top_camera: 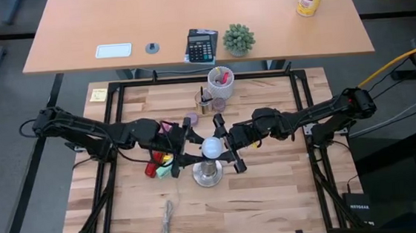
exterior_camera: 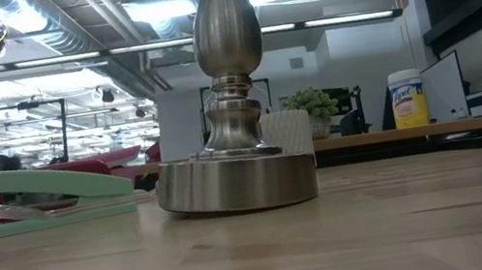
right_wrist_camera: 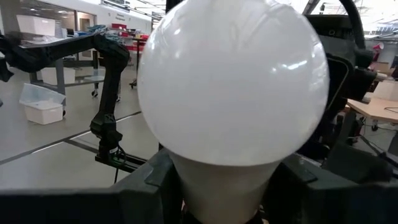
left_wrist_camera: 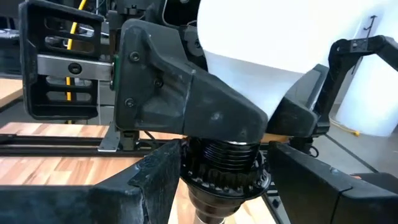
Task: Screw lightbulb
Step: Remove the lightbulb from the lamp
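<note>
Lightbulb (right_wrist_camera: 233,93) smooth frosted globe, neck gripped by right hand (top_camera: 225,146).

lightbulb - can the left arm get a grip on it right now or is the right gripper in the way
Probably not cleanly. The right gripper is clamped on the lightbulb neck atop the socket stand, while the left gripper stands open beside the socket collar, so only the globe's left side looks free.
</note>
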